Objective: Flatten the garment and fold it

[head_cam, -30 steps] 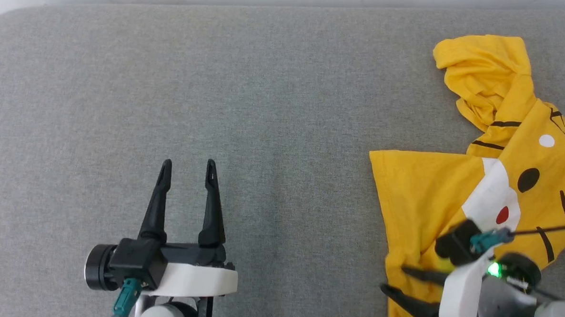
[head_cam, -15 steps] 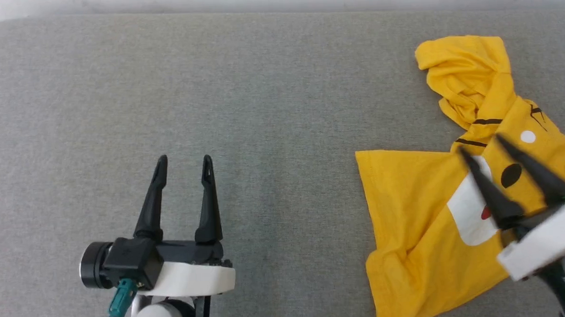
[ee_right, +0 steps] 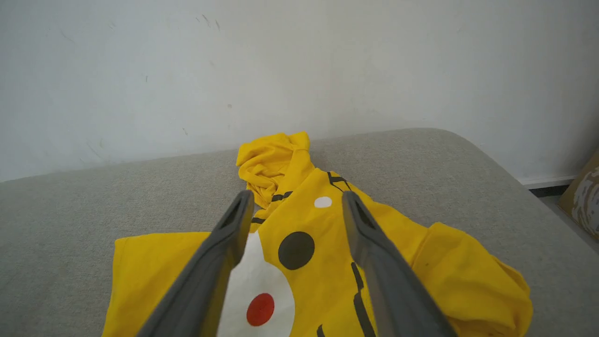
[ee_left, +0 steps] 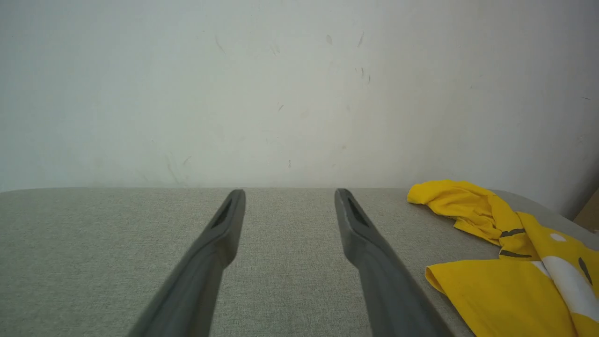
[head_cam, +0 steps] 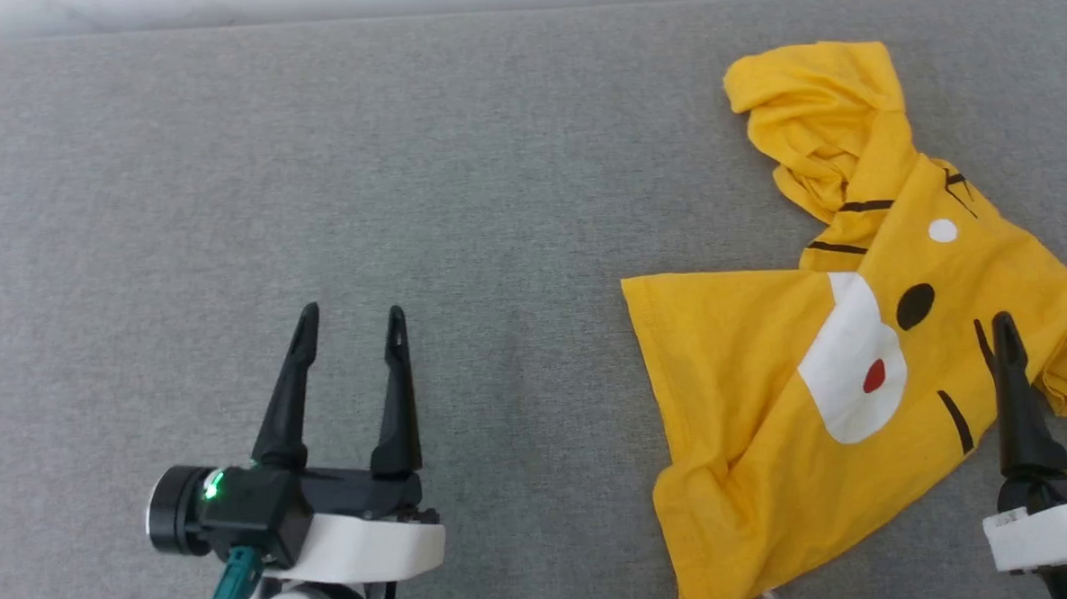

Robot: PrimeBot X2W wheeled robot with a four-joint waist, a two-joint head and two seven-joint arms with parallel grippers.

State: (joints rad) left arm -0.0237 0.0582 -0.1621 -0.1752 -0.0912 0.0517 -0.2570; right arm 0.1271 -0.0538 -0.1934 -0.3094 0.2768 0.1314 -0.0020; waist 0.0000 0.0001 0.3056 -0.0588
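Yellow T-shirt lies crumpled on the grey cloth surface, at 3 o'clock in our head view. We note the left gripper at 7 o'clock, its 2 fingers spread, empty, well apart from the shirt. We see the right gripper at 4 o'clock, also spread, holding nothing, above the shirt.
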